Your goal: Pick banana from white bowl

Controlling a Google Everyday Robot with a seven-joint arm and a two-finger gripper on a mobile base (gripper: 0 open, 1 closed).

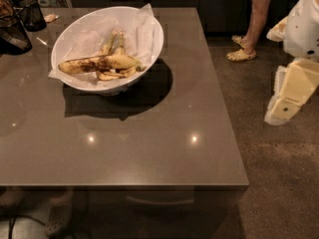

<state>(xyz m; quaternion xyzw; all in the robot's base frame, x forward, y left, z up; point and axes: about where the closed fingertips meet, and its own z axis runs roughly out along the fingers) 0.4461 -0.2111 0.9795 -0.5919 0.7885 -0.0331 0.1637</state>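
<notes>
A grey-brown table filled the frame. At upper left sat the white bowl, lined with paper, with the banana lying crosswise inside among loose peel strips. The gripper hung at the right edge, off the table and well apart from the bowl; it was open. The approach should probably descend across the banana's middle, clear of the paper. A dark cup stood at the far upper left, out of the way.

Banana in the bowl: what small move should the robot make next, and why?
Probably swing the gripper left, over the table and toward the bowl. The gripper hangs beyond the table's right edge, far from the banana, which lies across the bowl untouched, so closing that gap comes first.
</notes>
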